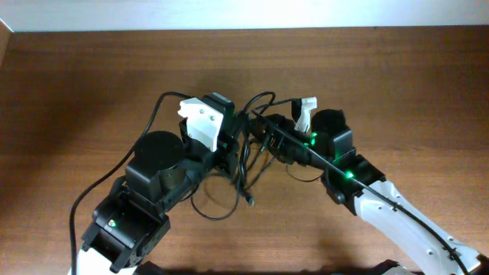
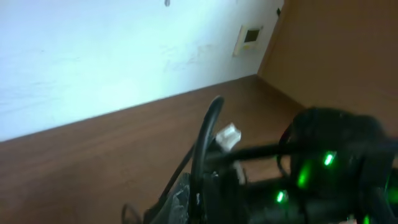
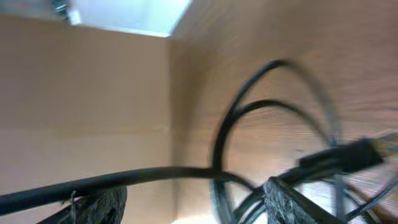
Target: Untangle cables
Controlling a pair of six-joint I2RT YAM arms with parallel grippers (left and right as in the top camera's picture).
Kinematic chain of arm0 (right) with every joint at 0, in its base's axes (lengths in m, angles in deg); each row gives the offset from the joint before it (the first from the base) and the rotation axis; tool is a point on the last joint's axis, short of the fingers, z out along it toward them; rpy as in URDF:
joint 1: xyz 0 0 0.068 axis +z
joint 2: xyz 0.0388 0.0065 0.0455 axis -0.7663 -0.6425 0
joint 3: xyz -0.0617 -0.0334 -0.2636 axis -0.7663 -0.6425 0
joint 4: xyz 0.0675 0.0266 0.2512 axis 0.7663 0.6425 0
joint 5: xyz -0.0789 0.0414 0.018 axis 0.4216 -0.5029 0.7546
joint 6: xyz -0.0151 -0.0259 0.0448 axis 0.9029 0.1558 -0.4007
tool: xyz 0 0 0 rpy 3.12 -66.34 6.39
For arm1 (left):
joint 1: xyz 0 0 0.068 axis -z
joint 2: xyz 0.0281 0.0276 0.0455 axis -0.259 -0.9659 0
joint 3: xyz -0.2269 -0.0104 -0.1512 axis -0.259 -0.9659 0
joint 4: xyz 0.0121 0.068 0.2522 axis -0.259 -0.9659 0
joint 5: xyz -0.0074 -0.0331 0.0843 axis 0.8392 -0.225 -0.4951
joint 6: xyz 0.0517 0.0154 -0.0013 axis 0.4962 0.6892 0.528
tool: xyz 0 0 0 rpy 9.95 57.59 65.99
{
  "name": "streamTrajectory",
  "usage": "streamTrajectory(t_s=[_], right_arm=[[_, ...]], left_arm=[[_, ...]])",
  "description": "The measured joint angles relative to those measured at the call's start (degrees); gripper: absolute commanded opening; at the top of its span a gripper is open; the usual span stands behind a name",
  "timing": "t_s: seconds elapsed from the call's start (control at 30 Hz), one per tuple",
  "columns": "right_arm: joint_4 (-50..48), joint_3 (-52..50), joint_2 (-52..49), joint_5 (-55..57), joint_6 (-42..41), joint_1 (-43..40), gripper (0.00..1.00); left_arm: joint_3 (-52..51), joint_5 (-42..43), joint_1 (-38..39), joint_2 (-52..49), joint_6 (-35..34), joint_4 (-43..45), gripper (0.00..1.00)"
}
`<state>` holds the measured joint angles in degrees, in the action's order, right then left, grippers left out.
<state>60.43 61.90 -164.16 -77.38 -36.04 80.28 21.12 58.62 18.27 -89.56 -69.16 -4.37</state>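
The thin black cables (image 1: 246, 164) hang in a tangle between my two arms at the table's middle, and one loop (image 1: 218, 210) trails on the wood near the left arm. My left gripper (image 1: 233, 141) is shut on the bundle. In the left wrist view a cable strand (image 2: 204, 143) rises from its jaws (image 2: 205, 193). My right gripper (image 1: 263, 130) faces it from the right and is open. The right wrist view shows its fingers (image 3: 93, 205) set wide apart, with one strand (image 3: 155, 176) crossing the gap unclamped. More loops (image 3: 249, 112) arch beyond, blurred.
The brown wooden table (image 1: 397, 69) ends at a pale wall along the far edge (image 1: 229, 29). The left arm's own thicker wire (image 1: 114, 177) curves along its left side. A small white piece (image 1: 306, 108) sticks up by the right gripper. The right arm's green lights (image 2: 323, 160) show close by.
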Motion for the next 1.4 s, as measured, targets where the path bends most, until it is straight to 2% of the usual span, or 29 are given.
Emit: streamTrajectory(t_s=[0.03, 0.17, 0.27, 0.3, 0.33, 0.4, 0.43, 0.47, 0.53, 0.57, 0.63, 0.7, 0.77, 0.87, 0.9, 0.93, 0.97, 1.07, 1.1, 1.17, 1.23, 1.4], right_arm=[[2.03, 0.0, 0.0, 2.84, 0.2, 0.9, 0.59], [15.93, 0.24, 0.02, 15.67, 0.76, 0.83, 0.59], [20.79, 0.37, 0.13, 20.06, 3.54, -3.28, 0.59], [22.14, 0.33, 0.09, 20.7, 7.78, -6.1, 0.58], [22.36, 0.33, 0.09, 20.57, 10.1, -7.54, 0.58], [22.36, 0.31, 0.09, 18.43, 15.78, -10.36, 0.4], [22.34, 0.33, 0.09, 15.1, 20.09, -11.87, 0.37], [22.27, 0.33, 0.09, 11.43, 23.3, -13.09, 0.37], [22.38, 0.33, 0.09, 3.89, 29.03, -15.1, 0.45], [22.69, 0.33, 0.09, 0.76, 31.01, -15.69, 0.5], [24.85, 0.31, 0.09, -2.93, 34.27, -16.04, 0.55], [26.73, 0.33, 0.09, -4.2, 35.47, -16.04, 0.57], [29.27, 0.31, 0.09, -4.81, 36.24, -16.04, 0.57], [31.61, 0.31, 0.09, -4.44, 36.61, -16.04, 0.58], [32.79, 0.31, 0.09, -3.82, 36.72, -16.04, 0.58], [33.83, 0.31, 0.09, -3.17, 36.72, -16.04, 0.59], [34.49, 0.31, 0.09, -2.78, 36.72, -16.04, 0.59], [37.46, 0.31, 0.09, -0.26, 36.83, -16.04, 0.59], [39.01, 0.31, 0.09, 0.9, 36.89, -16.04, 0.59], [41.53, 0.33, 0.11, 2.56, 36.94, -16.04, 0.58], [43.56, 0.26, 0.09, 3.78, 36.92, -16.04, 0.58], [44.44, 0.26, 0.09, 5.77, 36.89, -16.81, 0.58]], left_arm=[[0.0, 0.15, 0.0, 0.0, -0.11, 1.46, 0.0], [0.0, -1.27, 0.02, 1.84, -0.13, 4.74, 0.0], [-0.02, -11.69, 0.07, 5.9, -0.2, 3.1, 0.0], [-0.02, -15.26, 0.07, 6.86, -0.28, 2.93, 0.0], [0.04, -22.86, 0.0, 8.74, -0.31, 1.57, 0.0], [0.52, -28.96, 0.0, 9.01, -0.33, -1.4, 0.0], [0.55, -31.47, -0.02, 8.66, -0.31, -2.64, 0.0], [0.55, -33.0, -0.04, 7.87, -0.33, -3.48, 0.01], [0.61, -35.23, -0.04, 4.17, -0.33, -5.62, 0.02], [0.63, -35.43, -0.04, 2.62, -0.35, -6.19, 0.04], [0.63, -33.46, -0.04, -2.89, -0.35, -7.93, 0.08], [0.66, -29.29, -0.04, -7.21, -0.46, -8.07, 0.25], [0.63, -25.16, -0.02, -12.13, -0.92, -8.41, 0.31], [0.63, -22.23, -0.04, -18.25, -0.81, -10.73, 0.51], [0.66, -21.77, -0.04, -19.89, -0.68, -12.02, 0.73], [0.68, -21.05, -0.04, -22.43, -0.92, -13.79, 0.82], [0.7, -20.55, -0.04, -23.56, -0.66, -14.64, 0.99], [0.72, -13.99, -0.04, -28.59, -0.94, -16.63, 0.98], [0.72, -11.17, -0.04, -29.73, -0.96, -16.72, 0.94], [0.74, -4.96, -0.04, -32.5, -1.05, -17.55, 0.74], [0.74, -2.62, -0.04, -34.99, -1.16, -19.06, 0.64], [0.74, -0.31, -0.02, -43.06, -1.38, -19.63, 0.57]])
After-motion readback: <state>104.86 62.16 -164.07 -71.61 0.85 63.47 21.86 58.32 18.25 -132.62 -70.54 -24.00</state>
